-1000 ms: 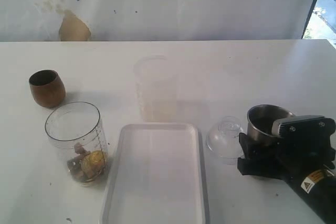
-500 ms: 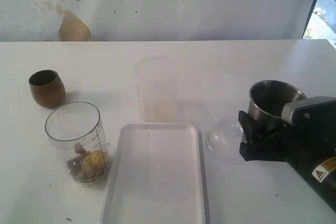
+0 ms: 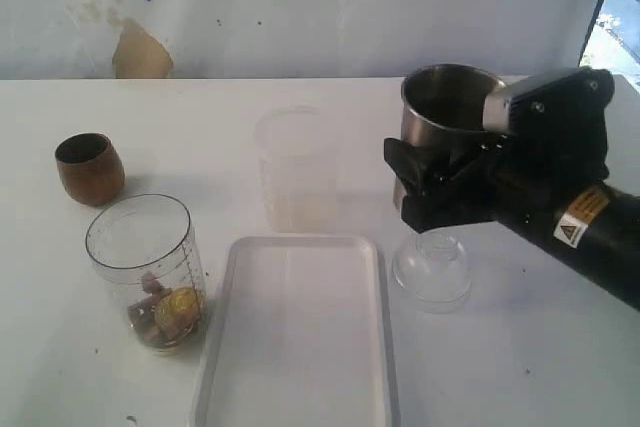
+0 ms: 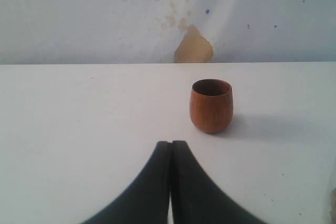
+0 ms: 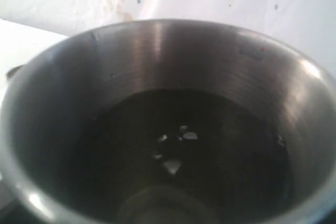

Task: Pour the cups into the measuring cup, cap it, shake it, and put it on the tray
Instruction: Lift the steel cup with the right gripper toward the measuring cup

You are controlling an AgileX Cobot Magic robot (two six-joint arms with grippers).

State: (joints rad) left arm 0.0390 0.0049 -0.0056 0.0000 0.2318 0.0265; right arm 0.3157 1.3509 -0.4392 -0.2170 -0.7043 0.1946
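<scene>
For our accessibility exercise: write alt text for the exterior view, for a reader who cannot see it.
The right gripper holds a steel tumbler raised near a clear dome lid. On the table stand a measuring cup, wooden cup, frosted beaker and white tray.

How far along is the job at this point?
Likely done: measuring cup already holds small pieces, and the wooden cup stands apart, upright. In hand: right gripper holds the steel tumbler off the table, upright, not yet poured. Left: pouring it, capping with the clear dome lid, shaking, placing on the tray.
</scene>
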